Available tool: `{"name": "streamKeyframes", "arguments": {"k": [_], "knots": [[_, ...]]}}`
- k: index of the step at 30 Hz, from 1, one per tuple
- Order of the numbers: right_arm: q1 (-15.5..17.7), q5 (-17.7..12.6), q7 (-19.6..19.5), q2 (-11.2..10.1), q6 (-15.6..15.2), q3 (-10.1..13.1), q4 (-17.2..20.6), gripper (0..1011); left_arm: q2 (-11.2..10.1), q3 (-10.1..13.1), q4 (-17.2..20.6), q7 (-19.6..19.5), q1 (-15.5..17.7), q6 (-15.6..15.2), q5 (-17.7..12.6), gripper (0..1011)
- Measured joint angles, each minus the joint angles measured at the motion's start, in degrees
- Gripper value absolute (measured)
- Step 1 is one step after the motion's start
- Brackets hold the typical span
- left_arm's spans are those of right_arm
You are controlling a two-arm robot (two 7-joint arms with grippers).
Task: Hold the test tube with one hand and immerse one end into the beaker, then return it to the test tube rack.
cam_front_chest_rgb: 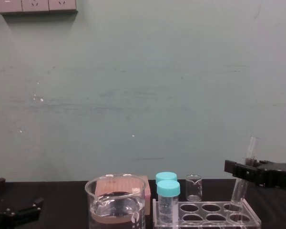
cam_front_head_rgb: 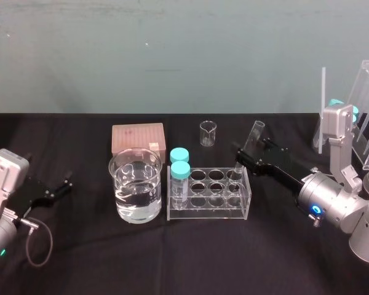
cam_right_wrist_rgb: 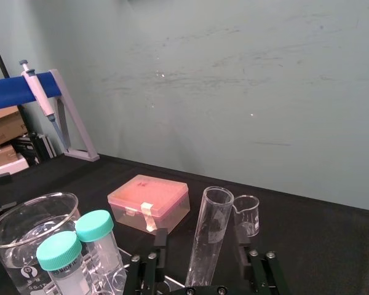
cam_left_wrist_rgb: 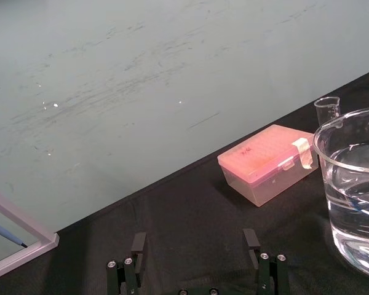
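The test tube [cam_front_head_rgb: 249,144] stands tilted in a hole at the right end of the test tube rack [cam_front_head_rgb: 209,212], its open mouth well above the top plate. My right gripper [cam_front_head_rgb: 241,155] reaches in from the right, and its fingers [cam_right_wrist_rgb: 161,236] straddle the test tube [cam_right_wrist_rgb: 210,236] with a gap still showing, so it is partly open and closing. The beaker [cam_front_head_rgb: 135,184], part full of clear liquid, sits just left of the rack. My left gripper [cam_front_head_rgb: 64,184] rests open and empty at the table's left, with its fingers [cam_left_wrist_rgb: 138,243] spread.
Two teal-capped vials [cam_front_head_rgb: 179,169] stand in the rack's left end. A pink tip box [cam_front_head_rgb: 138,139] and a tiny beaker [cam_front_head_rgb: 207,133] sit behind. A clear acrylic stand [cam_front_head_rgb: 366,123] rises at the far right. A pipette [cam_right_wrist_rgb: 40,98] hangs on a blue stand.
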State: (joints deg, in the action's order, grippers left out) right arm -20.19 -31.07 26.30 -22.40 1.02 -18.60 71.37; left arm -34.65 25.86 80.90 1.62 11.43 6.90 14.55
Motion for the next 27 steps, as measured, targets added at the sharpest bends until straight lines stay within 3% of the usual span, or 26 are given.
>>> {"name": "streamKeyframes", "arguments": {"k": [1, 4, 13, 27], "knots": [[0.0, 0.0, 0.0, 0.0, 0.0, 0.0, 0.0, 640, 0.0, 0.0, 0.0, 0.0, 0.0, 0.0, 0.0, 1000], [0.0, 0.0, 0.0, 0.0, 0.0, 0.0, 0.0, 582, 0.0, 0.0, 0.0, 0.0, 0.0, 0.0, 0.0, 1000], [0.0, -0.1, 0.0, 0.0, 0.0, 0.0, 0.0, 277, 0.0, 0.0, 0.0, 0.0, 0.0, 0.0, 0.0, 1000], [0.1, -0.5, 1.0, 0.3, 0.2, 0.2, 0.0, 242, 0.0, 0.0, 0.0, 0.0, 0.0, 0.0, 0.0, 1000]]}}
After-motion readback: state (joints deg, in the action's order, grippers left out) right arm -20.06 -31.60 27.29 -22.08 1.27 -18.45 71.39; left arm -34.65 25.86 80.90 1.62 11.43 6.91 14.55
